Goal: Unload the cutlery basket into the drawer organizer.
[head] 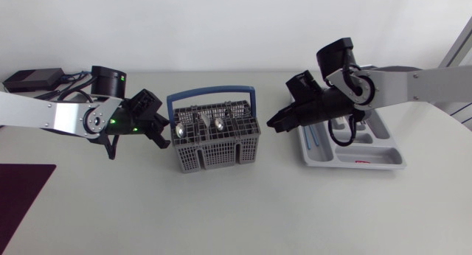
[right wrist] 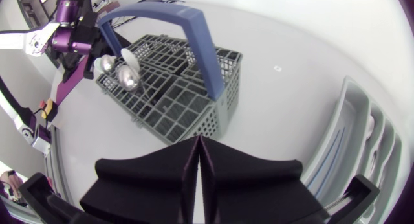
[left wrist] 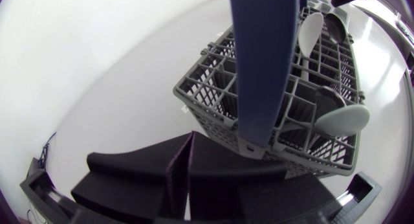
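The cutlery basket (head: 217,153) is set upright in the middle of the table (head: 243,211). Its blue handle (head: 212,93) is arched over the top, so the compartments can be reached from above on either side of it. Several spoons (head: 179,128) are stood in the basket with their bowls up. They are gathered toward the end nearer the left arm, and the handles are hidden in the grid. By this the unloading is judged to be unfinished.

The drawer organizer (head: 372,141) is laid flat on the right side of the table, apart from the basket and under the right arm, so that a short carry is probably all that is needed. A few thin items appear to lie in its long compartments, but what they are cannot be made out.

The left gripper (left wrist: 189,146) is held just beside the basket's near wall, low and pointed at it. Its fingers are pressed together with nothing between them. The right gripper (right wrist: 197,146) is held between basket and organizer, aimed at the basket. Its fingers are likewise closed on nothing. Neither gripper is seen to touch the basket, and no spoon is held.
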